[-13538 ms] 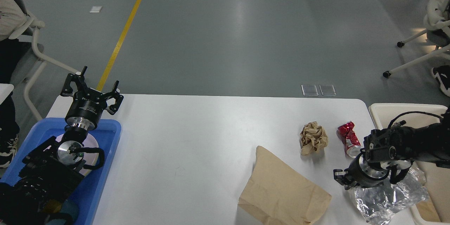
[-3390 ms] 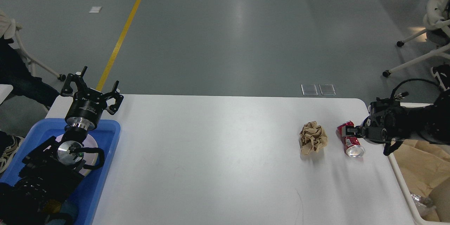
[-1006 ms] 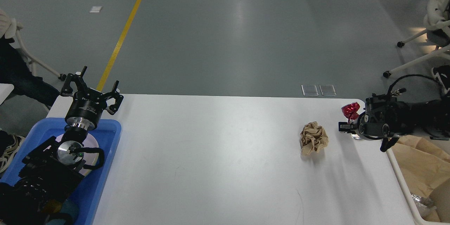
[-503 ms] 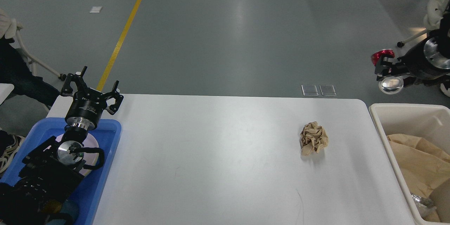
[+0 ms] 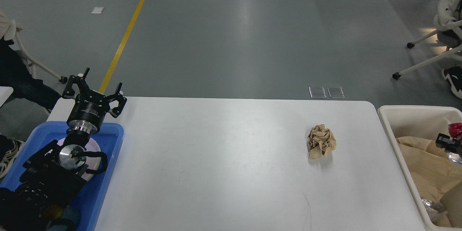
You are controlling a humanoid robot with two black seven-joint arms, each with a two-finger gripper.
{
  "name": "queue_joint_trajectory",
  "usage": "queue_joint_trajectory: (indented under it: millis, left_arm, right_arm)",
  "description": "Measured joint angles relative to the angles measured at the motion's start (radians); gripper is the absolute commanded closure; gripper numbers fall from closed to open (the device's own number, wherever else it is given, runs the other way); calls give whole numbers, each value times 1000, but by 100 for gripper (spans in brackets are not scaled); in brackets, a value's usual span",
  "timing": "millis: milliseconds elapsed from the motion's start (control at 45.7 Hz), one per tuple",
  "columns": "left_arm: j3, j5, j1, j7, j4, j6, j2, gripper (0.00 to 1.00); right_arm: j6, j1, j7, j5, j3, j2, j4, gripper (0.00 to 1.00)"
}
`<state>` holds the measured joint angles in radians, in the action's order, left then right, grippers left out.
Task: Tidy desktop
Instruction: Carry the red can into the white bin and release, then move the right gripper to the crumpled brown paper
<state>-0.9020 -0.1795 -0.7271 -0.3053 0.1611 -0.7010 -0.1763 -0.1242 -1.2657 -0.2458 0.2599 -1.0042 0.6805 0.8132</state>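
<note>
paper ball (image 5: 321,146) on desktop (image 5: 223,158), right half | tray (image 5: 108,173) left | bin (image 5: 408,115) right

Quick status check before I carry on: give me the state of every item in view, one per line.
desktop: one item left on it.
crumpled brown paper ball: lying loose on the desktop, untouched.
red can: crushed, held above the cream bin at the frame's right edge.
right pincer: mostly out of frame, shut on the red can.
left pincer: open, empty, above the blue tray's far edge.
cream bin: holds brown paper.
blue tray: holds a pale plate.

Crumpled paper ball (image 5: 321,145) alone on wide-open desktop (image 5: 216,158)
</note>
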Motion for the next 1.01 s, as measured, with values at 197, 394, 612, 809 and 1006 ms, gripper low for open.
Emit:
queue_joint_trajectory:
  millis: [197,394,612,809,1006]
  left_arm:
    - [0,0,0,0,0,0,0,3]
    - [0,0,0,0,0,0,0,3]
    - [0,0,0,0,0,0,0,3]
    - [0,0,0,0,0,0,0,3]
    - [0,0,0,0,0,0,0,3]
  right_arm:
    - [27,238,2,-1,97,-66,-227,0]
    - [26,288,2,-1,115,-86,-259,0]
    - [1,188,2,1,101,-108,-224,0]
    - [-145,-261,2,3,-64,-109,41,0]
    - [-394,-625,2,-2,-110,-181,239,0]
